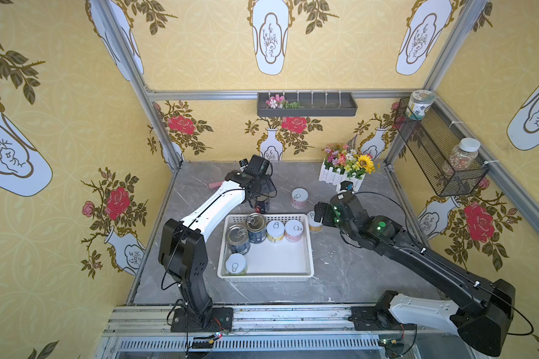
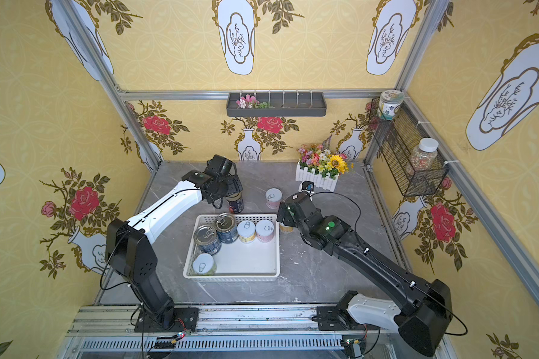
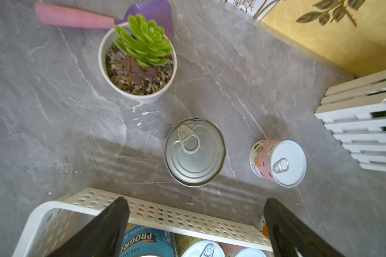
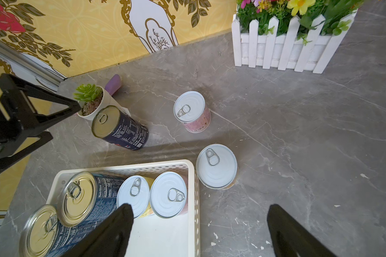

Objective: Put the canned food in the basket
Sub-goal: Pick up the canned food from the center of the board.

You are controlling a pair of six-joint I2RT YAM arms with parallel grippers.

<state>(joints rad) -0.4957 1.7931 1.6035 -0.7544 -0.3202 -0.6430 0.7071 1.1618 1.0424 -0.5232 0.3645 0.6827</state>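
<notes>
Five cans sit in the basket, three on the worktop. We hold the left end effector open over the dark can, the right end effector open over a white-lidded can. Next, we judge: descend, grip.

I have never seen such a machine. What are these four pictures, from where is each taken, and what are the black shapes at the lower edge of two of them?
This is a two-armed robot at a grey table. Two pictures look down on the whole scene, nearly alike. The other two come from a camera on each wrist; the black shapes are the fingers of the left gripper and the right gripper. Both are open and empty. The white basket holds five cans. Three more stand outside: a dark can, a pink can and a yellow-labelled can beside the basket.
</notes>
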